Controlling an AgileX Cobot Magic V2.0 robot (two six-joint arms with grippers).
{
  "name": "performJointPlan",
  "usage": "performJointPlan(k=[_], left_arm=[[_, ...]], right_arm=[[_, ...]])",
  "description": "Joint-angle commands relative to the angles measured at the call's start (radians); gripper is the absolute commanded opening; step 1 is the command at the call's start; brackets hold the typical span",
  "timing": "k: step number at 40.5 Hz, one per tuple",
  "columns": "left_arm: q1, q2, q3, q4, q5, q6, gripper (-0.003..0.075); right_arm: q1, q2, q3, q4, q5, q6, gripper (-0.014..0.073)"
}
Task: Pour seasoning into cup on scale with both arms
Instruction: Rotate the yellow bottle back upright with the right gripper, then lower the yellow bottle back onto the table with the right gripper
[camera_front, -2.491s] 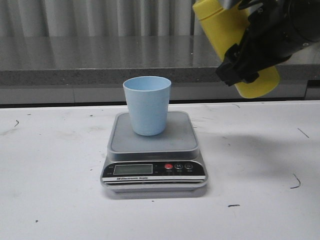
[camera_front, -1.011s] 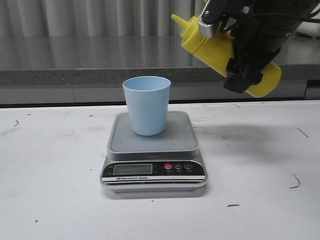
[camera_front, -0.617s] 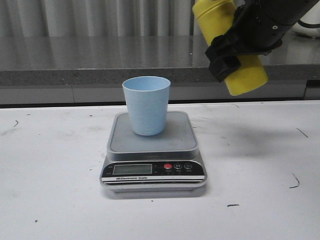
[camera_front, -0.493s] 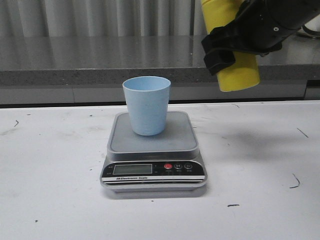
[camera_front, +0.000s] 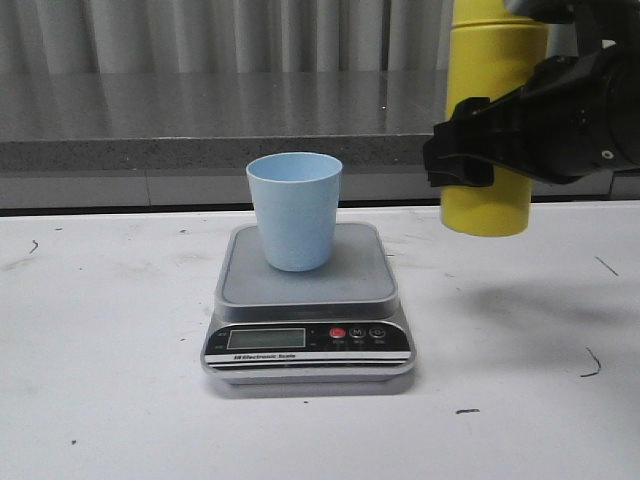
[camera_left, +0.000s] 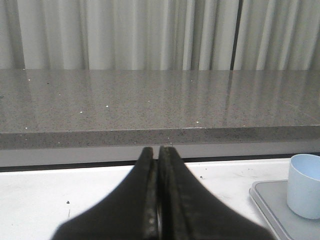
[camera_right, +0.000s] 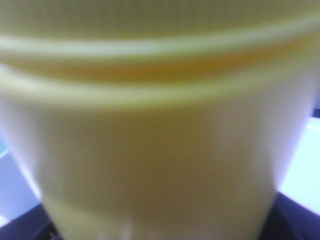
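The pale blue cup (camera_front: 294, 210) stands upright on the silver-grey scale (camera_front: 352, 278) at the middle of the white table. To its right the yellow seasoning bottle (camera_front: 487, 205) hangs upright above the table, its top cut off by the frame edge. My right gripper (camera_front: 490, 140) is shut around the bottle's middle. The right wrist view is filled by the blurred yellow bottle (camera_right: 160, 125). My left gripper (camera_left: 158, 150) is shut and empty, high over the table, with the cup (camera_left: 306, 185) and a corner of the scale (camera_left: 267, 202) off to one side. The left arm does not show in the front view.
A grey stone counter (camera_front: 200, 120) with a raised ledge runs along the back of the table, with pale curtains behind it. The white tabletop (camera_front: 100, 350) bears small dark marks.
The bottle was tilted with its nozzle toward the cup one second ago. It has since swung upright and moved a little right and down, still held by the right gripper. Cup and scale have not moved.
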Motion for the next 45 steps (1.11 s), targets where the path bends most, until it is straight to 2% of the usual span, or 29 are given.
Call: performJointPlan(k=[1,12,20,26,39,45], left_arm=[[0.002,0.012,-0.025,-0.007,-0.083,-0.009,-0.002],[0.002,0.012,-0.025,-0.007,-0.083,-0.009,-0.002],[0.002,0.012,-0.025,-0.007,-0.083,-0.009,-0.002],[0.002,0.012,-0.025,-0.007,-0.083,-0.009,-0.002],[0.002,0.012,-0.025,-0.007,-0.083,-0.009,-0.002],[0.002,0.012,-0.025,-0.007,-0.083,-0.009,-0.002]], right_arm=[[-0.023,-0.01,-0.011,0.043,-0.195,-0.09,0.0078],[-0.035,0.153,-0.01,0.064,-0.368,-0.101,0.008],[-0.035,0.244,-0.01,0.154,-0.459,-0.101,0.008],[-0.035,0.263,-0.01,0.215,-0.458,-0.101,0.008],[-0.035,0.28,-0.01,0.215,-0.439,-0.101,0.0081],[-0.035,0.303,0.004,0.216,-0.447,-0.101,0.0149]])
